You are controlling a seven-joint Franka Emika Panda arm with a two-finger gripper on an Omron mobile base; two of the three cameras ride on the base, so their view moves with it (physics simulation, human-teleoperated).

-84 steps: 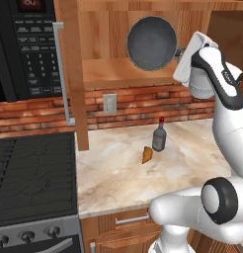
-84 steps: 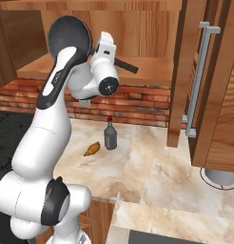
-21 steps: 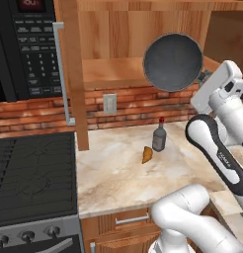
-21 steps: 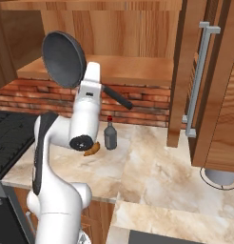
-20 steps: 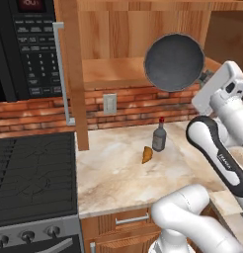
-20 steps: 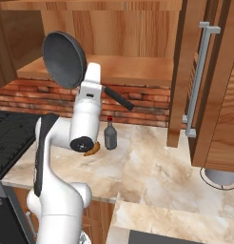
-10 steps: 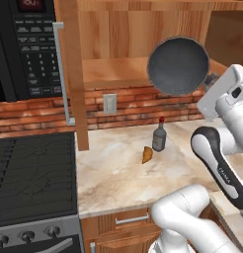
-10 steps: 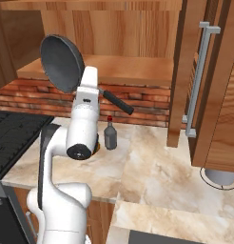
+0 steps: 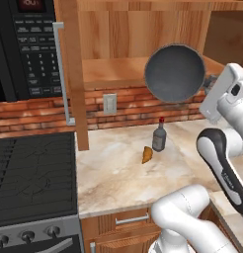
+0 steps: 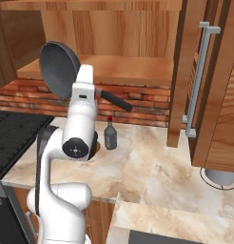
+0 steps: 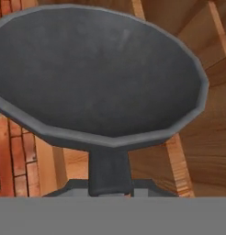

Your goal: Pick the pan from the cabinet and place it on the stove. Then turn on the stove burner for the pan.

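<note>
The dark grey pan [image 9: 175, 73] hangs tilted on edge in the air, in front of the open cabinet's shelf [image 9: 113, 69]. My gripper [image 9: 208, 84] is shut on its handle. From the right side, the pan [image 10: 58, 68] is up left of the hand and its long handle [image 10: 114, 100] sticks out to the right. In the hand view the pan's bowl [image 11: 101, 73] is close ahead, and my gripper [image 11: 110, 188] clamps the handle stub. The black stove [image 9: 29, 173] lies at the lower left with knobs [image 9: 27, 236] on its steel front; its grate edge [image 10: 14, 138] is visible too.
A small dark bottle [image 9: 159, 136] and an orange pastry [image 9: 147, 155] sit on the marble counter [image 9: 113, 183] below the pan. The black microwave [image 9: 24, 44] hangs above the stove. An open cabinet door [image 10: 219, 95] with a silver bar handle stands at the right.
The pan has come out from the cabinet shelf, moving right and lower in the left base view. The hand has swung with it, still holding the handle.
</note>
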